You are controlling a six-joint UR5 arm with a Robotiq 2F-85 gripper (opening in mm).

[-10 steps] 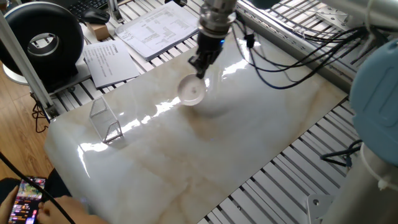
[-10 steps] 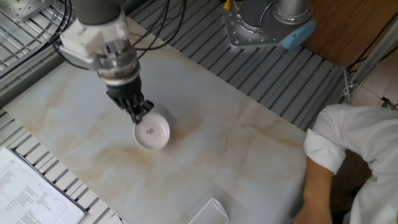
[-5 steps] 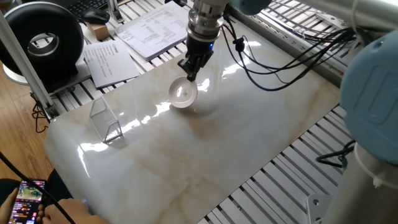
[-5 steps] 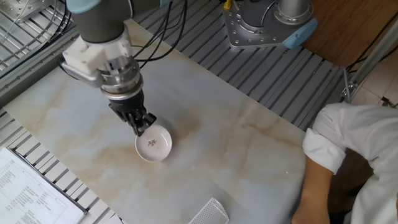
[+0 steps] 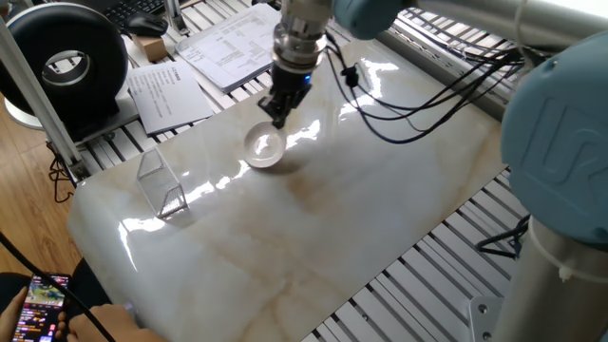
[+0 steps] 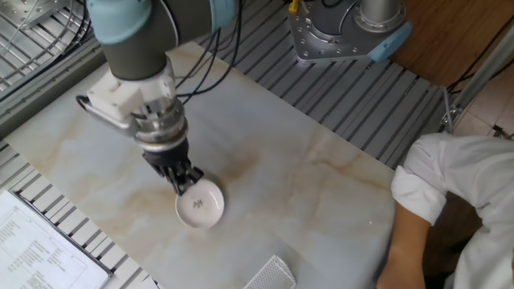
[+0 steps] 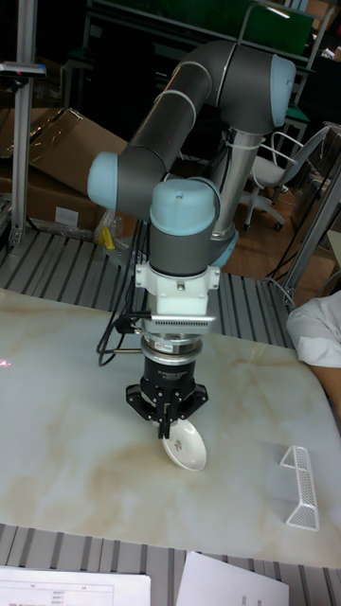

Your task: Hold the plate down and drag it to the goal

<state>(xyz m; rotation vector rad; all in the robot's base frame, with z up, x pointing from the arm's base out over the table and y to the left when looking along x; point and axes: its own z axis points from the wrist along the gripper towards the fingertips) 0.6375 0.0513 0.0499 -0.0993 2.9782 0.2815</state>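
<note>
Hand (image 6: 186, 183) fingertips gripping the plate's (image 6: 201, 209) rim.

Glossy marble-patterned tabletop (image 5: 313, 237) filling mid-frame, white plate (image 5: 264, 148) held up at upper centre, white mesh goal (image 5: 161, 184) standing at left, well apart.

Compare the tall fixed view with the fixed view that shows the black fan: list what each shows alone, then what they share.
Only the tall view: a cardboard box. Only the fan view: the black fan and a phone. Both: the claw holding up the plate, the white mesh goal and the marble tabletop.
</note>
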